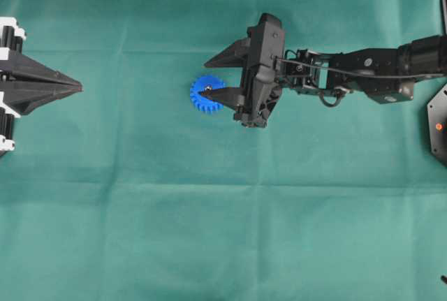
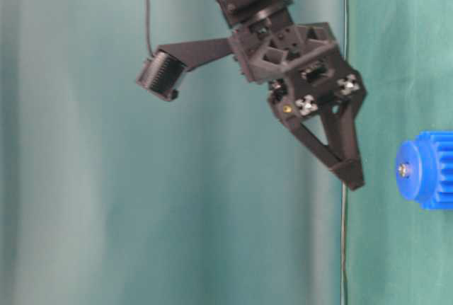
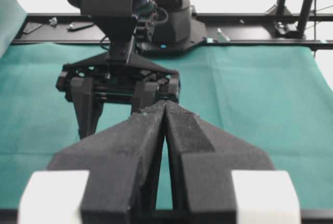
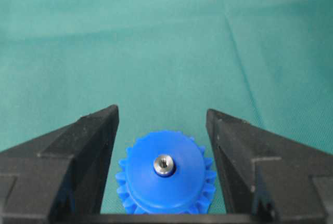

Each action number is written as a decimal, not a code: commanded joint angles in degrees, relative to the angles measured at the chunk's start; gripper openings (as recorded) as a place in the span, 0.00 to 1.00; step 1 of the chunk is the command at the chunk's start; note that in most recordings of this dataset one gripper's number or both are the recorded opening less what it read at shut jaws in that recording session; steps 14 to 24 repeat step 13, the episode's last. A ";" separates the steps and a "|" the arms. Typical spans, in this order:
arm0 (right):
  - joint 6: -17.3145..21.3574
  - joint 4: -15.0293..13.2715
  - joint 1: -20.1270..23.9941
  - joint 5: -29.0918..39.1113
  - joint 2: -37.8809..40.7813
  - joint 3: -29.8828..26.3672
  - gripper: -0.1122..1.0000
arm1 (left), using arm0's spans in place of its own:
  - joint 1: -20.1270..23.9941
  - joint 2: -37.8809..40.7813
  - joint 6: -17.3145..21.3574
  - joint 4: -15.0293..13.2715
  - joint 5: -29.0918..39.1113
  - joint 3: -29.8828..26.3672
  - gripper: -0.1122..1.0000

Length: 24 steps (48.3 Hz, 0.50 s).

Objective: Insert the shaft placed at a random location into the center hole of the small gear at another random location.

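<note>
Shaft point(image 4: 164, 164) seated upright in small gear point(image 4: 164, 180), apparently fully; right end effector point(image 4: 162, 125) spread wide, empty, straddling at 3 and 9 o'clock for clearance; left end effector point(image 1: 78, 88) closed, empty, parked.

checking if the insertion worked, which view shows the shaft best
The right wrist view: the shaft sits in the middle of the small gear, its shiny end up, between open jaws. The table-level view shows a small silver tip; overhead only a speck. The left wrist view shows none of it.
</note>
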 commanded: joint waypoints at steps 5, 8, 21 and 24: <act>0.70 0.09 0.18 1.05 -2.46 -0.26 0.73 | 0.09 0.35 0.00 0.18 -0.18 -1.23 0.10; 0.79 0.09 0.09 1.58 -2.55 -0.18 0.73 | 0.09 0.35 -0.09 0.09 -0.26 -1.23 0.10; 0.79 0.18 0.18 2.11 -2.99 0.53 0.73 | 0.09 0.35 0.00 0.18 -0.18 -1.23 0.10; 0.79 0.18 0.18 2.11 -2.99 0.53 0.73 | 0.09 0.35 0.00 0.18 -0.18 -1.23 0.10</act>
